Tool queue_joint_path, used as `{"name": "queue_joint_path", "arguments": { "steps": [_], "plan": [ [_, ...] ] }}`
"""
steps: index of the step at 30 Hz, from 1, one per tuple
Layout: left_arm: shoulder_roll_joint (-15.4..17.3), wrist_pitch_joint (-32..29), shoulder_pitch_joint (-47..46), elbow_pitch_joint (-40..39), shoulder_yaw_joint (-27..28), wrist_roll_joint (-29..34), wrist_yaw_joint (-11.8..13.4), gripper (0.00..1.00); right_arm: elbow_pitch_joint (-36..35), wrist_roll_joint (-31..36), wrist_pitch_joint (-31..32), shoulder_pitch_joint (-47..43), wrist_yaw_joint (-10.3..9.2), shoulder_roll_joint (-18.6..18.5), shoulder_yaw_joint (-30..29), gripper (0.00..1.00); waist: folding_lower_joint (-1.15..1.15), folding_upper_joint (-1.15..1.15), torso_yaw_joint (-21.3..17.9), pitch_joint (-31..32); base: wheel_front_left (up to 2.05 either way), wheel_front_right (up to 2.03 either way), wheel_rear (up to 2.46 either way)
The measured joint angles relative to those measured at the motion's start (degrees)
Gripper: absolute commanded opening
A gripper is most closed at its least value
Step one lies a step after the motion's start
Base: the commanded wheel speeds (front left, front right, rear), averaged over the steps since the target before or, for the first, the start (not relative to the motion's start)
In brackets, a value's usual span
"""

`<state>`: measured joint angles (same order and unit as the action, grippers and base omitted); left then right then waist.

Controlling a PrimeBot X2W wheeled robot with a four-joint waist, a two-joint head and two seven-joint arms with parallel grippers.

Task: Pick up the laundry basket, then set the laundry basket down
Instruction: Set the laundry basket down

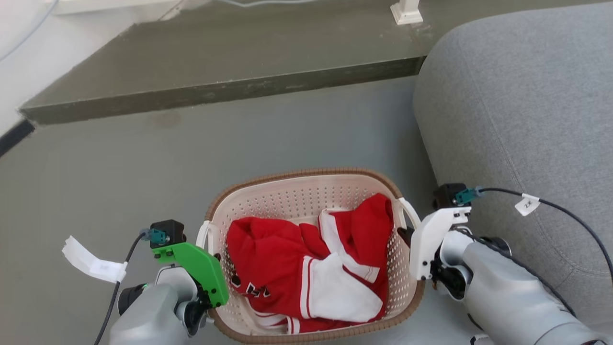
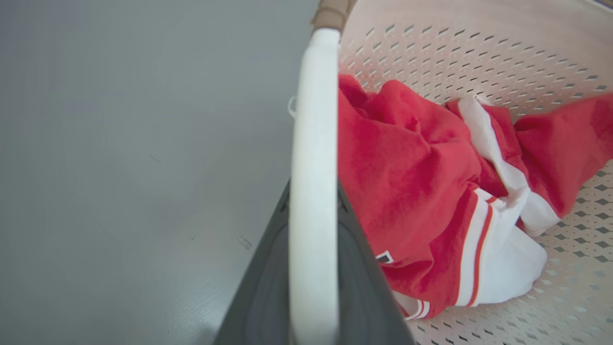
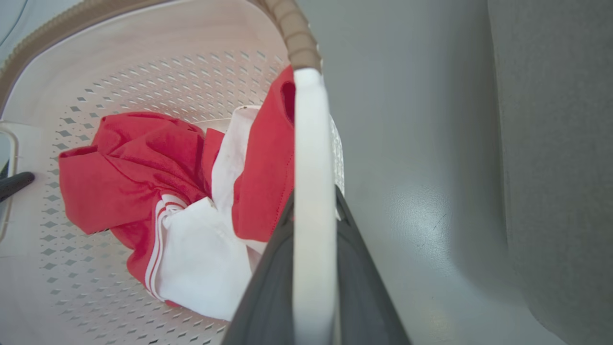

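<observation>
While white loop handles (image 2: 313, 120) hide the pinch itself, the left gripper (image 2: 313, 191) and right gripper (image 3: 313, 196) each close on one; the laundry basket (image 1: 287, 196) holds a red jersey (image 1: 268, 258), and its contact with the grey floor (image 1: 119, 182) beside the sofa (image 1: 527, 120) is unclear.

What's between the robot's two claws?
The laundry basket, holding a crumpled red-and-white garment; the left gripper and right gripper grip its opposite sides. The head view shows it.
</observation>
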<state>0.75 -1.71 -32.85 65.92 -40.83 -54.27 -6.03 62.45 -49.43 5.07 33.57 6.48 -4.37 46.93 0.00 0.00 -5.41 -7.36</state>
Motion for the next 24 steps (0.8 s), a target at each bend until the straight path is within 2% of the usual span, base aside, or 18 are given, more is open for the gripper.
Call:
{"name": "queue_joint_path", "arguments": {
  "steps": [11,24],
  "plan": [
    [-0.1,2.7,-3.8,-2.2,0.0,-1.0,1.3,0.0,-1.2,0.0,-2.8,4.5,0.02,-1.8,-0.2,0.0,0.0,0.0,0.3,-5.5,0.0,0.0,0.0],
    [0.0,6.8,-9.3,-3.8,-0.6,-0.8,2.6,0.0,-2.4,0.0,-7.8,9.1,0.04,-3.2,-0.6,0.0,0.0,0.0,1.1,-15.2,0.0,0.0,0.0]
  ]
}}
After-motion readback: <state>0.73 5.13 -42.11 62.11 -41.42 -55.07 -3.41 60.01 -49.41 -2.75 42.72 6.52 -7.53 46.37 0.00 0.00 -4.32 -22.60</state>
